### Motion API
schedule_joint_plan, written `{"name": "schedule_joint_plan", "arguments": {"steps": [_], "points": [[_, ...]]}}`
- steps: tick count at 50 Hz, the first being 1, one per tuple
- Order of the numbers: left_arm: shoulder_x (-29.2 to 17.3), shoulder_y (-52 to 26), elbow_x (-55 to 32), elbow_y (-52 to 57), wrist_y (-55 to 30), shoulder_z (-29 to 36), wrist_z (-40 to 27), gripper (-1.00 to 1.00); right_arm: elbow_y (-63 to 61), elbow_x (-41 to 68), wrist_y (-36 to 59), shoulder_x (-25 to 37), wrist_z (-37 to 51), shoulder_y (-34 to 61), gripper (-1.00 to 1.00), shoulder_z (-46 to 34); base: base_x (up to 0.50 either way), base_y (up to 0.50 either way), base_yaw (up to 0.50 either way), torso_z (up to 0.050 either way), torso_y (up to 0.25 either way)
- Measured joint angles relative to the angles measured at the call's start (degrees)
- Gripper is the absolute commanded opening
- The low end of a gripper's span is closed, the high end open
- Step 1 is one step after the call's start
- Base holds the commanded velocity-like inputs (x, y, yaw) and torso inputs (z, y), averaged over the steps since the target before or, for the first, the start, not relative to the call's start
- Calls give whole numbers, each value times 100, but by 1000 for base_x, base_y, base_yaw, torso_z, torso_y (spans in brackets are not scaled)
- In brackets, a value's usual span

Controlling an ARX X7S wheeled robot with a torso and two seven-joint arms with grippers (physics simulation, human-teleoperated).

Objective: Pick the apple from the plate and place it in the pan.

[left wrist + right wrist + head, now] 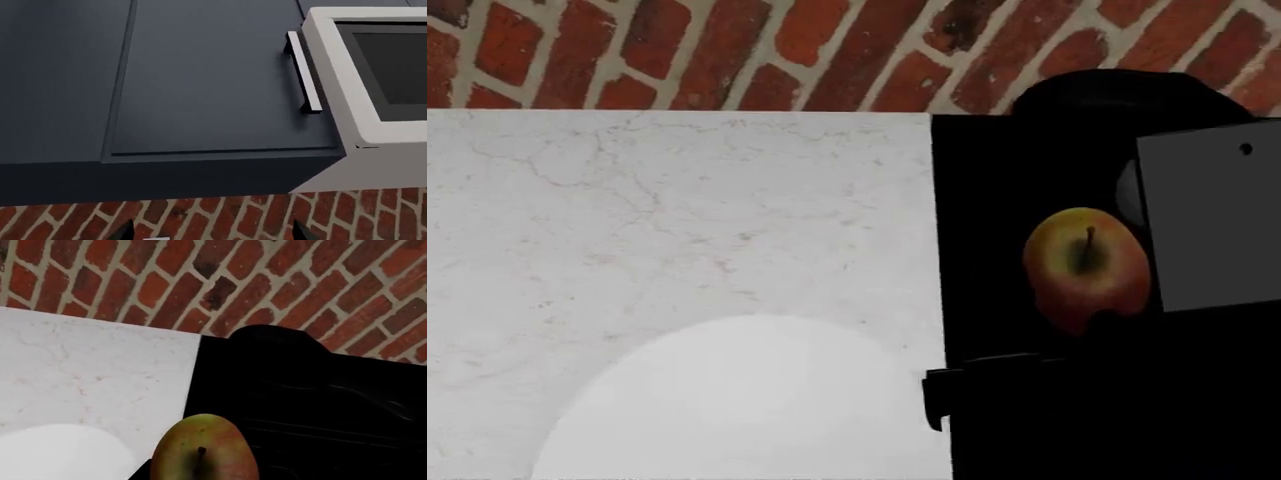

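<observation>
**Ana:** Head view first: how many things do you count?

**Ben:** One small red apple with a yellowish patch and a short brown stem (1086,265), one plain round white plate (747,400), and one white marbled countertop (667,200) under the plate. The apple is off the plate, over the black stovetop (1001,250), right against the grey block of the right pincer's arm (1208,215).

**Ana:** Is the right pincer holding it?

**Ben:** In the right wrist view the apple (204,450) sits close below the camera, stem facing it, where the fingers would meet. No finger shows clearly, though, so I cannot tell whether the grip is closed on it.

**Ana:** And the round black pan?

**Ben:** Hard to make out. A rounded black shape (277,342) rises against the red brick wall (267,285) beyond the apple, but black on black hides any rim. I cannot tell whether the apple touches anything beneath it.

**Ana:** What is cut off?

**Ben:** The plate runs off the head view's lower edge, and the apple off the wrist picture's edge.

**Ana:** The left pincer?

**Ben:** Two dark fingertips (123,231) stand well apart, wide and empty, facing one dark blue cabinet door (213,85) with one silver bar handle (303,72), beside a white appliance (347,85).
</observation>
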Motion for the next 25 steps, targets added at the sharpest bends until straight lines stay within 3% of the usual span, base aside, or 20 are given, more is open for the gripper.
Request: {"name": "schedule_joint_plan", "arguments": {"steps": [25], "points": [[0,61,-20,0,23,-79,0,100,69,-163,12,-83,-151,26,-100,-120,0,-500,0,0,0]]}}
